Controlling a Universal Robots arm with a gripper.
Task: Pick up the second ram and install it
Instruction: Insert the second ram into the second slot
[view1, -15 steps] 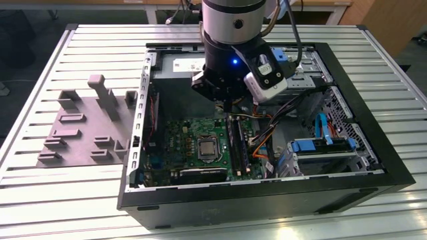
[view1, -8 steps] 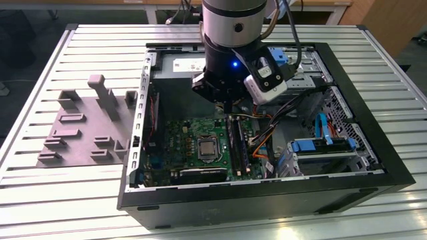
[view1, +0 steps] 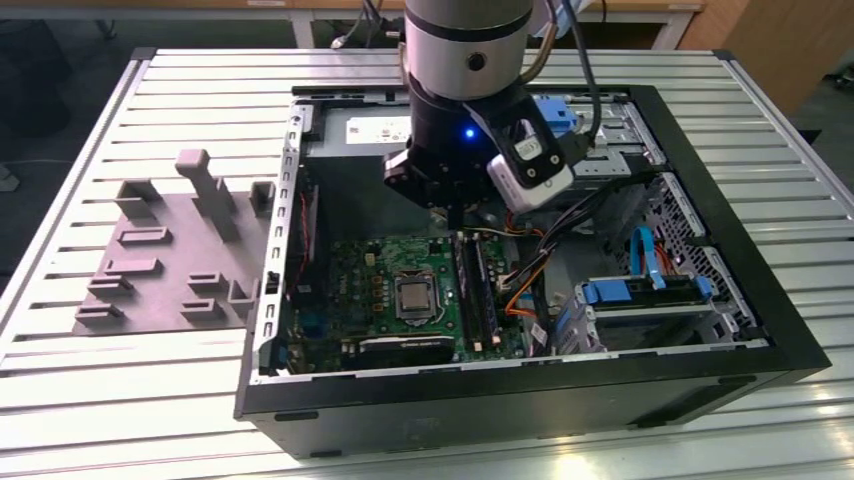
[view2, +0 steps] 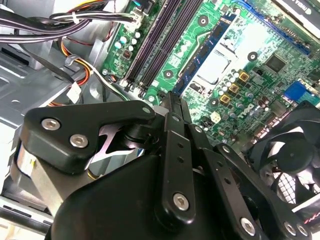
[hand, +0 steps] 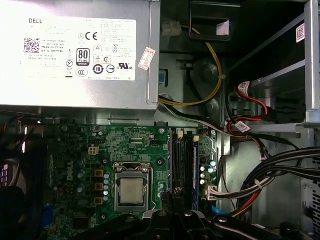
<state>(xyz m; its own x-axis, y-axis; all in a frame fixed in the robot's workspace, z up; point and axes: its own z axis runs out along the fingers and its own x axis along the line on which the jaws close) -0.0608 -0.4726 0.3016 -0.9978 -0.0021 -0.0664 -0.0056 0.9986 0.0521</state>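
My gripper (view1: 454, 222) hangs inside the open computer case (view1: 534, 385), just above the memory slots (view1: 473, 285) beside the processor (view1: 415, 298). In the second wrist view its black fingers (view2: 171, 107) meet at the tips, shut, with no stick between them. Long dark strips stand in the slots (hand: 183, 165) (view2: 160, 40); I take the second ram to be one of them, but I cannot tell which. The fingertips (hand: 177, 194) sit over the end of those slots that is nearer the power supply.
The silver power-supply box (hand: 75, 50) lies at the back of the case. Cable bundles (view1: 541, 265) and blue drive bays (view1: 641, 290) crowd the exterior view's right side. A grey moulded holder (view1: 174, 250) with posts stands outside the case on the slatted table. A fan (view2: 290, 160) is near the wrist.
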